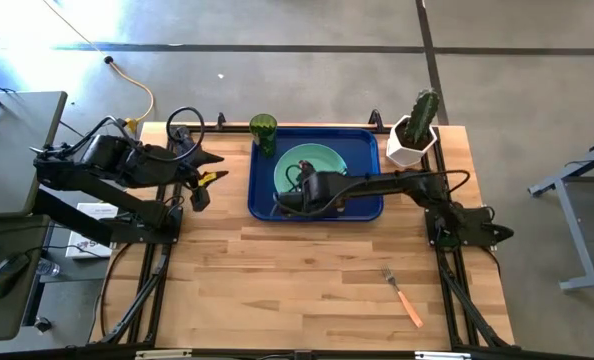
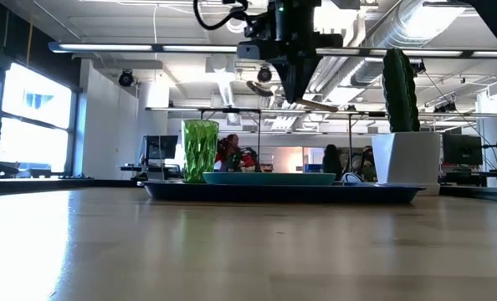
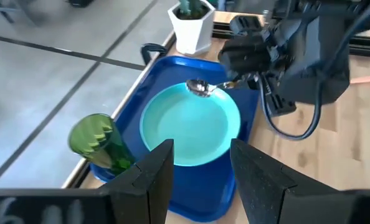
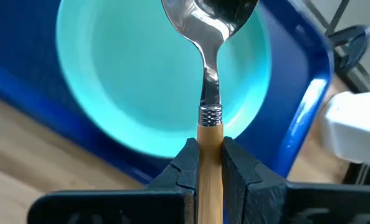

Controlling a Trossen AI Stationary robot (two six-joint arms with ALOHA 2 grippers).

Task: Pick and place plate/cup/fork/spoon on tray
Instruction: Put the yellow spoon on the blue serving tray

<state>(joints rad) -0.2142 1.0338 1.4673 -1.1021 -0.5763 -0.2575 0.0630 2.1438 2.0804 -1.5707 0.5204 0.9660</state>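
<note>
**Spoon Held Over the Plate**

The fork (image 1: 403, 296) lay alone on the near counter (image 1: 297, 290), not yet on the tray (image 1: 362, 207). If the right gripper (image 4: 210, 163) let go from up high, the spoon (image 4: 209, 68) could bounce off the plate (image 1: 325, 160) and slide out. That gripper was clamped tight on the spoon's handle, above the plate. The left gripper (image 3: 202, 163) waited beside the tray with its fingers apart, holding nothing. The cup (image 1: 264, 130) stood in the tray's far corner.
</note>
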